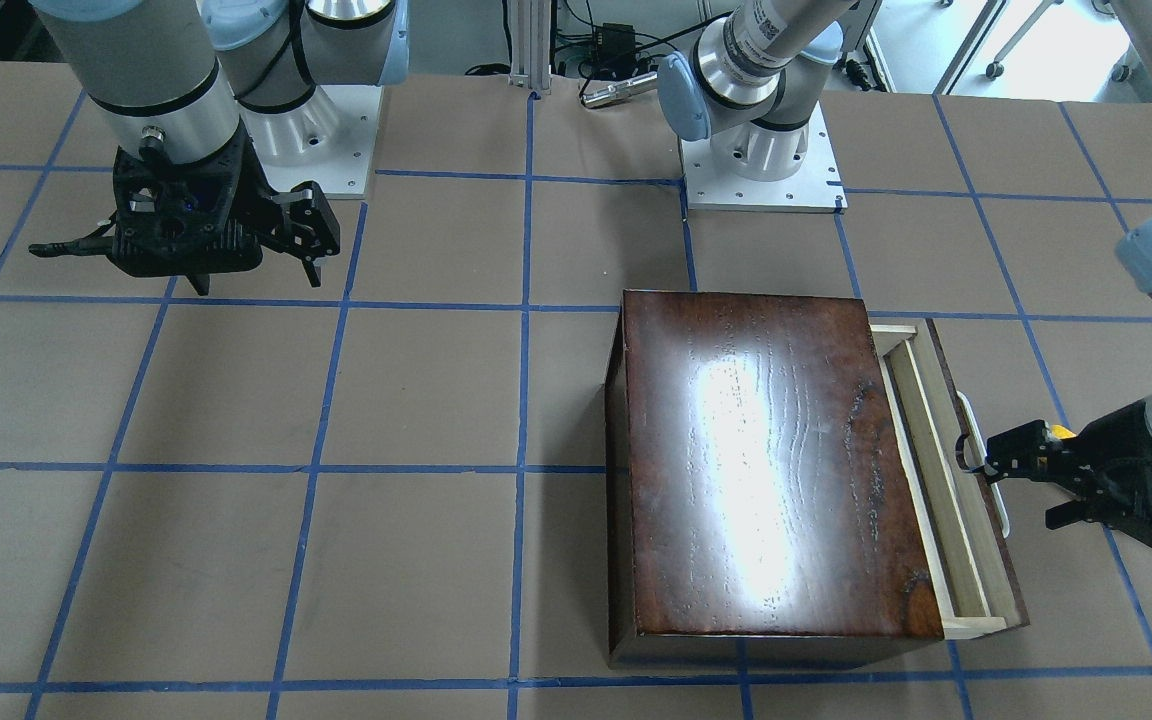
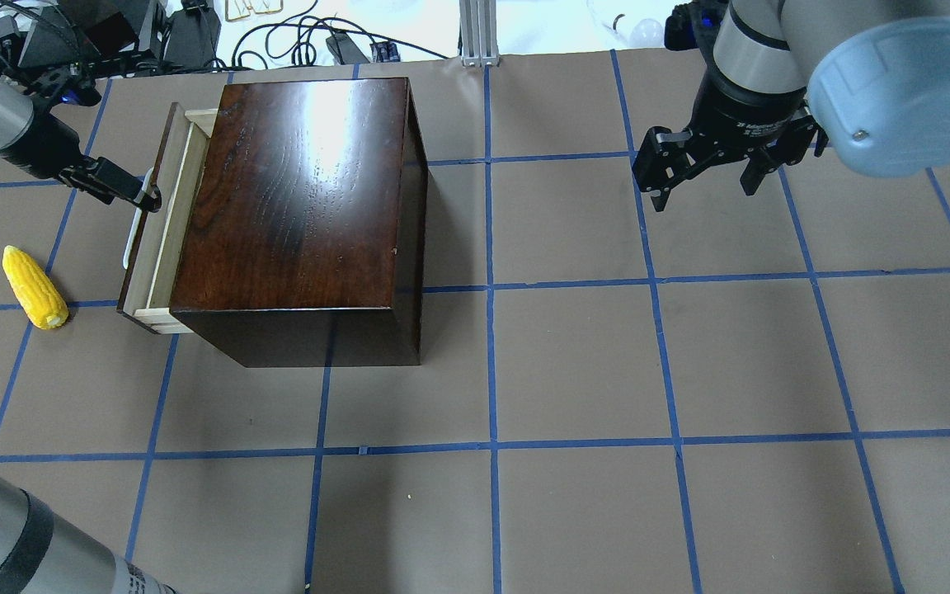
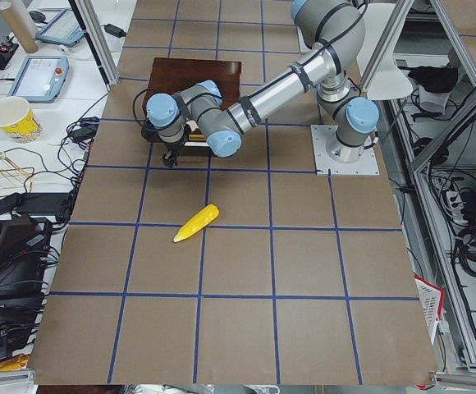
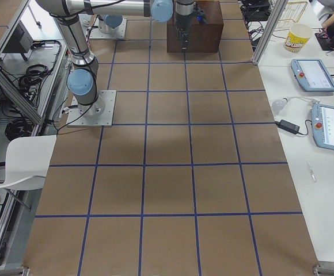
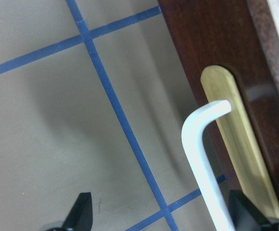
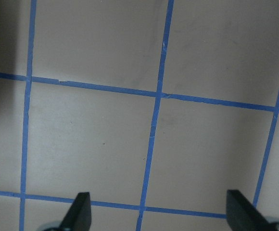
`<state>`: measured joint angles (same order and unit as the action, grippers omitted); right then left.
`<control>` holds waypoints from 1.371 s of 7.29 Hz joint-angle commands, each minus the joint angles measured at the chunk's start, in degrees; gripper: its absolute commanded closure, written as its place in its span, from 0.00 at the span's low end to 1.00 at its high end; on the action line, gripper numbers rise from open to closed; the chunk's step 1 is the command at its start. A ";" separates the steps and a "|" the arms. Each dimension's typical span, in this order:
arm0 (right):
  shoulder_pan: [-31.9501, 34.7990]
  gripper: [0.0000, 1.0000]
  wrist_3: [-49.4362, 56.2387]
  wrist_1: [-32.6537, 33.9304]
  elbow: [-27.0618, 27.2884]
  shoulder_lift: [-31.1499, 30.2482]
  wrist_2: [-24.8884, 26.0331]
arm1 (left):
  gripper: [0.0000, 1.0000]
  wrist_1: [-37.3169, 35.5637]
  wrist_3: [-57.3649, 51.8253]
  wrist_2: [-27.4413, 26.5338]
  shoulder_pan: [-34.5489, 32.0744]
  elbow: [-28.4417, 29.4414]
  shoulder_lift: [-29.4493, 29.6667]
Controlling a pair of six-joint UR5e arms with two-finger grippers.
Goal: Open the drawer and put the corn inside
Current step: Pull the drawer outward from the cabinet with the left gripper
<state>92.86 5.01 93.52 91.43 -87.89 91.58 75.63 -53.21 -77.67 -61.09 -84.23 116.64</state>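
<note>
The dark reddish-brown box (image 2: 302, 190) stands left of centre in the overhead view. Its drawer (image 2: 166, 223) is pulled out a short way, showing pale wood, and nothing shows inside it. My left gripper (image 2: 145, 196) is open at the white loop handle (image 2: 130, 239). In the left wrist view the handle (image 5: 197, 159) lies between the spread fingers, close to the right-hand one (image 5: 240, 211). The yellow corn (image 2: 34, 287) lies on the table beside the drawer front, apart from it. My right gripper (image 2: 702, 186) is open and empty above the table, far from the box.
The table (image 2: 574, 363) is brown paper with blue tape lines. The two arm bases (image 1: 761, 165) stand at the robot's edge of the table. Cables and equipment lie beyond the far edge (image 2: 293, 41).
</note>
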 commanded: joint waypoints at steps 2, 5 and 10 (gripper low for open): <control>0.04 0.00 0.00 0.00 -0.03 0.00 0.00 | 0.00 -0.04 -3.38 -0.56 2.20 0.82 0.60; 0.04 0.00 0.00 0.00 -0.03 0.00 0.00 | 0.00 -0.04 -5.75 -1.08 3.69 0.91 0.69; -0.13 0.00 0.00 0.00 -0.03 0.00 0.00 | 0.00 1.97 4.74 -1.17 3.87 0.91 -2.99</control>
<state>92.87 5.01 93.51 91.41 -87.89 91.58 76.94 -53.00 -78.77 -57.22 -83.36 114.99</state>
